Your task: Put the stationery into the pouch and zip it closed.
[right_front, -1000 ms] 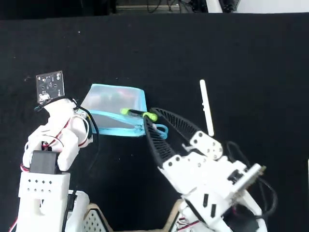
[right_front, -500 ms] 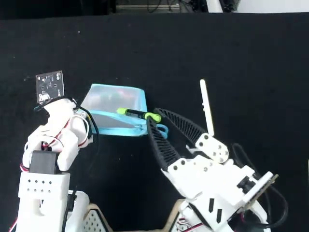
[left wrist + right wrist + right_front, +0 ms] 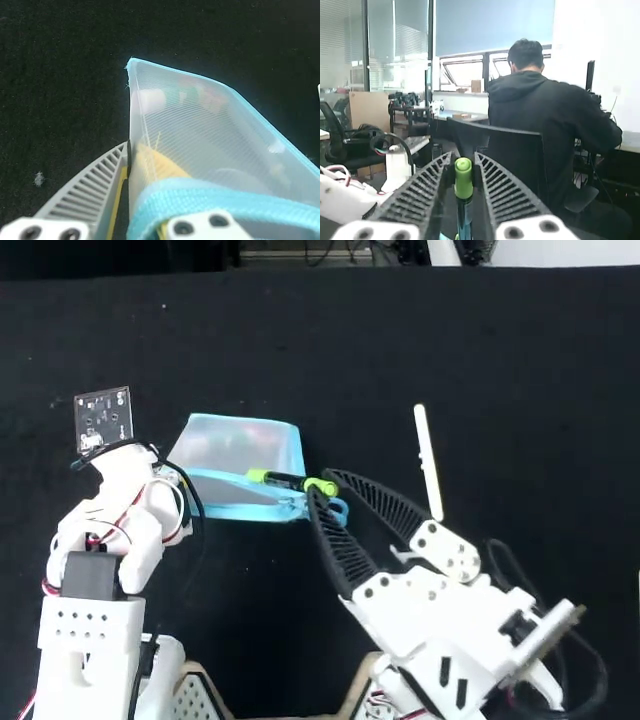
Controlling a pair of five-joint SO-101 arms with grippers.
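Note:
A translucent pouch (image 3: 235,462) with a blue zip edge lies left of centre, with stationery dimly visible inside. My left gripper (image 3: 178,485) is at its left end, shut on the pouch (image 3: 200,135) near the zip band; the left gripper (image 3: 145,200) has mesh pinched between its jaws. A green pen (image 3: 292,481) is held in the air over the pouch's near right corner, with my right gripper (image 3: 320,485) shut on its green cap end. In the right wrist view the pen (image 3: 463,184) stands between the ribbed fingers of the right gripper (image 3: 463,172). A white stick (image 3: 428,460) lies on the table to the right.
The table is covered in black cloth (image 3: 520,370). A small square board (image 3: 104,416) on the left arm sticks out to the left of the pouch. The right arm's white body (image 3: 450,630) fills the lower right.
The right arm's body has swung lower and to the right, and the pen has shifted slightly right and down at the pouch's corner. The left arm and pouch have stayed still.

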